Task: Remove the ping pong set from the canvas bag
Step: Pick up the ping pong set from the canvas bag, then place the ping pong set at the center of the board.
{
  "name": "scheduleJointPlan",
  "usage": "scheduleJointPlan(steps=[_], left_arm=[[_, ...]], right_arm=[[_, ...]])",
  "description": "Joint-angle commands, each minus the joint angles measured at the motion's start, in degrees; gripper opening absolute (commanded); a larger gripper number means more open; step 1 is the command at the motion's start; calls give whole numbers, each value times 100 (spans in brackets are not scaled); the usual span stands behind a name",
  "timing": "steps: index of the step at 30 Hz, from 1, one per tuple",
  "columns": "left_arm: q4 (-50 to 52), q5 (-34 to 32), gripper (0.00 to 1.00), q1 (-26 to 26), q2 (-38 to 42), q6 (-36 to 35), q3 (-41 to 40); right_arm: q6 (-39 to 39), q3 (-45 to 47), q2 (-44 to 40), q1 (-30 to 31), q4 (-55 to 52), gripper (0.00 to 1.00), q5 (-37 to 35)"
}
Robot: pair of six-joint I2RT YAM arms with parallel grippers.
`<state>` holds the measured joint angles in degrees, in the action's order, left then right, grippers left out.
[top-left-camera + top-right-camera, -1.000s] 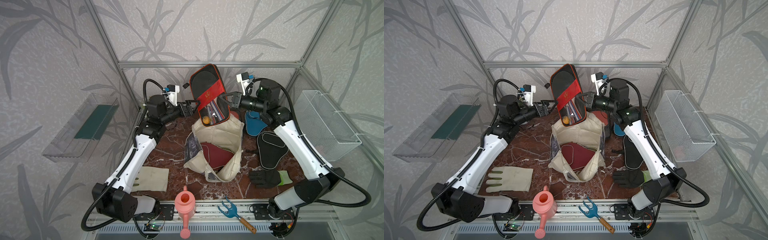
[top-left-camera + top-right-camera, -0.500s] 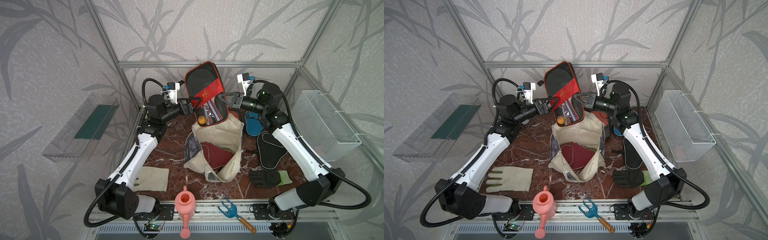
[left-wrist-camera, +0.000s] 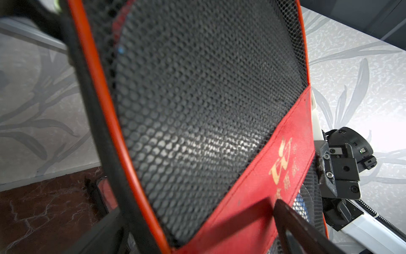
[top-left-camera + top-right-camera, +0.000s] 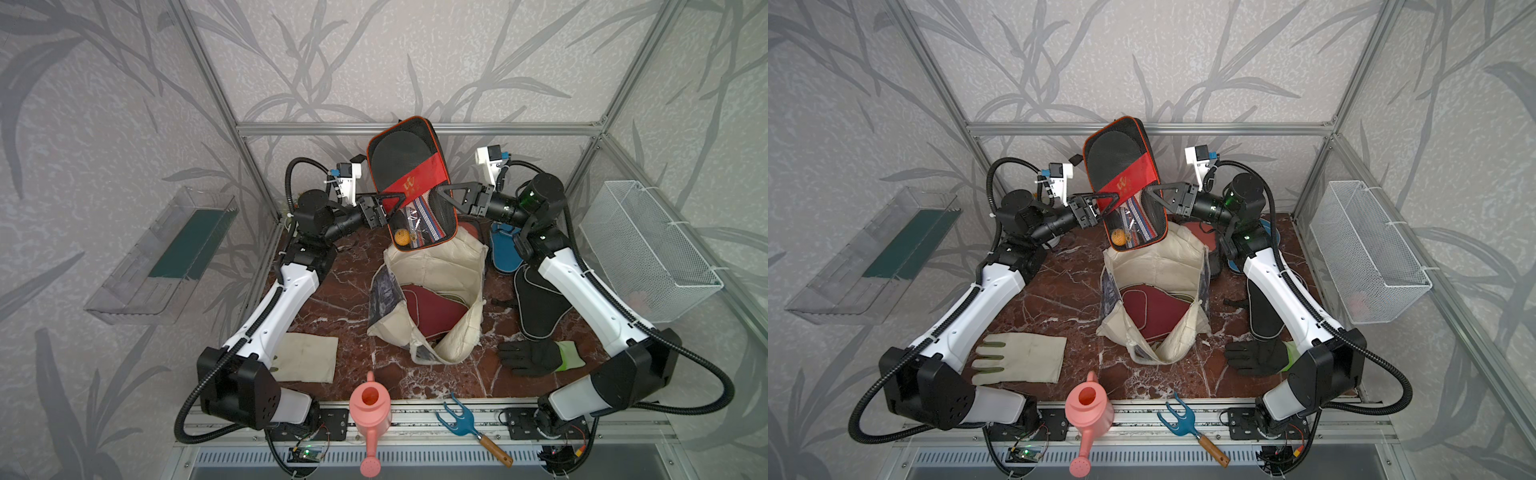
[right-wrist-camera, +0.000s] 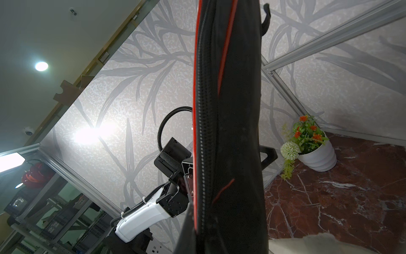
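**Black case (image 4: 409,166) held on end above the canvas bag (image 4: 432,266)**

A maroon case (image 4: 436,309) is seen lying inside the bag. Past it, the black case is held long way up, leaning a little. One edge is pinched by the closed right fingers (image 4: 455,185). The left fingers (image 4: 386,194) are spread wide around the other edge.

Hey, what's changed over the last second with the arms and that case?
The black red-striped case, clamped in the right hand, drifted slightly toward the robot's left. The left hand, open, rose alongside, straddling the case's edge without gripping. The canvas bag and the maroon case inside it stayed put.
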<state>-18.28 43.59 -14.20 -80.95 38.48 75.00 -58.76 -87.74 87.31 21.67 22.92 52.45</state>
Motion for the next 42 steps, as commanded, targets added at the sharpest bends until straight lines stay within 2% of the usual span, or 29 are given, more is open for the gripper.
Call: scheduleJointPlan(steps=[1, 4, 12, 14, 18, 19, 21, 22, 24, 25, 26, 27, 28, 31, 33, 37, 42], left_arm=[[-739, 208, 98, 10, 116, 188, -167], [-1095, 317, 92, 19, 243, 265, -241], [-1376, 354, 61, 9, 575, 388, -251], [-1273, 293, 45, 11, 641, 349, -225], [-834, 103, 0, 13, 750, 187, -67], [-652, 68, 0, 18, 769, 106, 13], [-354, 21, 0, 38, 791, -69, 181], [-169, 0, 0, 61, 803, -149, 289], [336, -14, 0, 156, 792, -384, 620], [729, -103, 0, 246, 785, -564, 846], [1059, -134, 0, 366, 766, -721, 1109], [1340, -155, 0, 500, 750, -850, 1306], [1672, -229, 0, 673, 721, -917, 1558], [2529, -241, 0, 1223, 499, -1034, 2309], [3256, -307, 0, 1472, 271, -1248, 2839], [4186, -328, 0, 1767, -270, -1625, 3387], [4401, -311, 0, 1810, -885, -1902, 3191]], right_arm=[[62, 46, -188, -27, 949, 0, 37], [110, 375, -225, -33, 954, 0, 12], [527, 1074, -462, -75, 551, 0, -156], [771, 1058, -494, -76, 218, 0, -179], [1398, 956, -633, -75, -622, 0, -265], [1554, 907, -678, -82, -864, 0, -270], [1860, 791, -755, -122, -1304, 6, -265], [1966, 722, -783, -180, -1501, 15, -221], [2120, 501, -769, -366, -1903, 41, 97], [2392, 375, -778, -473, -2293, 58, 153], [2767, 208, -798, -579, -2790, 71, 140], [3118, 32, -794, -646, -3324, 80, 103], [3653, -214, -769, -693, -4033, 99, -17], [5149, -978, -483, -695, -5877, 99, -580], [5760, -1385, -200, -691, -6646, 99, -960], [6543, -1999, 473, -625, -7512, 99, -1453], [7165, -2905, 1476, -270, -8268, 99, -1847]])
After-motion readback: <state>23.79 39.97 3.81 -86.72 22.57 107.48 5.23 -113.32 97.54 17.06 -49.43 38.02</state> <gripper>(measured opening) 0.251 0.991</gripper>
